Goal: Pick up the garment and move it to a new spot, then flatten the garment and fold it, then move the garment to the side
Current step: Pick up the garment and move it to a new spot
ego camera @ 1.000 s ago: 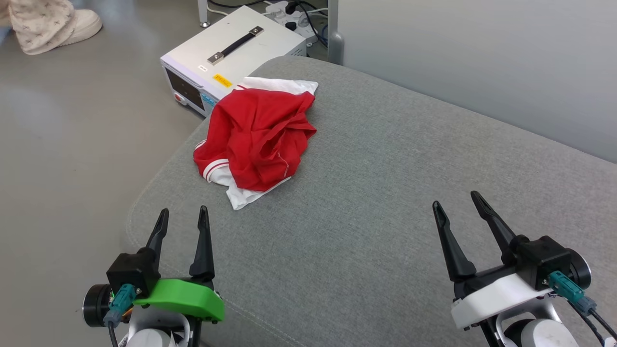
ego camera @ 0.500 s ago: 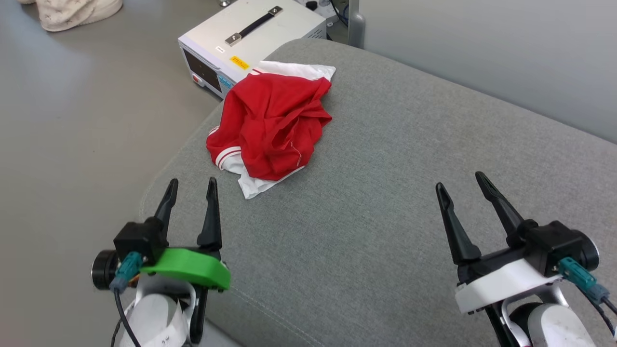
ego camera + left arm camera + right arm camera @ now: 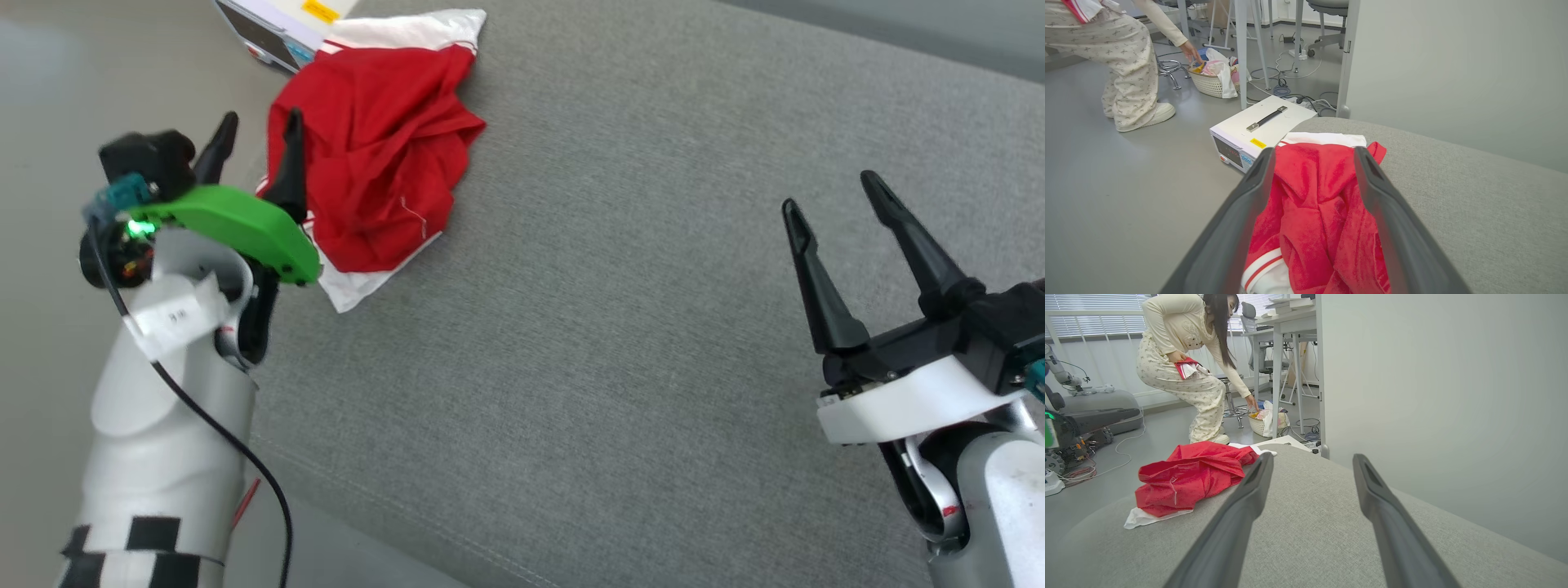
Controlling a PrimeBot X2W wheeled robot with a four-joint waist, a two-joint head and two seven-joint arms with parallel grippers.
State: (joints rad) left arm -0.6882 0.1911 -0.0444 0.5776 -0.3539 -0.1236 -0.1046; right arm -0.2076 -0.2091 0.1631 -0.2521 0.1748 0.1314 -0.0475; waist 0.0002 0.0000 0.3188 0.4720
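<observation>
Garment [image 3: 380, 151] lies bunched just beyond left end effector [image 3: 260, 122].

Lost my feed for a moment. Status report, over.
Left gripper open at crumpled shirt's edge, nothing held. Right gripper open, apart, over grey cushion. Nothing blocking.

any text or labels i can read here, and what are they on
Nothing reads clearly.
Yellow sticker on the white box: print too small.
Red digits on its front display: blurred.
White tag on the left arm: marks too small.
</observation>
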